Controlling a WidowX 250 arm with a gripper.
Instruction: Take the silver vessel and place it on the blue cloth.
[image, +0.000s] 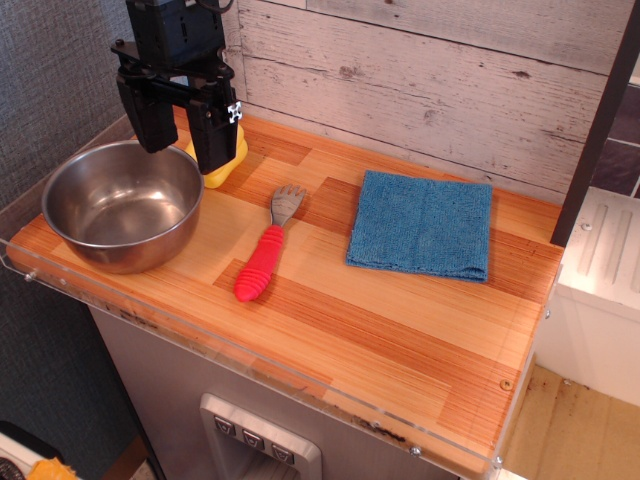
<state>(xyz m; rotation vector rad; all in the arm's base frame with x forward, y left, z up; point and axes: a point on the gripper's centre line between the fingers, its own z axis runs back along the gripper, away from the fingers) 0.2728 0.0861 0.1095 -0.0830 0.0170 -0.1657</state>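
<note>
The silver vessel (122, 204) is a wide shiny steel bowl standing upright at the left end of the wooden counter, empty inside. The blue cloth (423, 223) lies flat at the back right, well apart from the bowl. My gripper (182, 145) hangs above the bowl's back rim with its two black fingers (212, 135) spread apart and nothing between them. It is not touching the bowl.
A fork with a red ribbed handle (265, 258) lies between bowl and cloth. A yellow object (228, 165) sits behind the right finger, partly hidden. A clear acrylic lip (250, 365) runs along the counter's front edge. A plank wall stands behind, a dark post (600, 120) at right.
</note>
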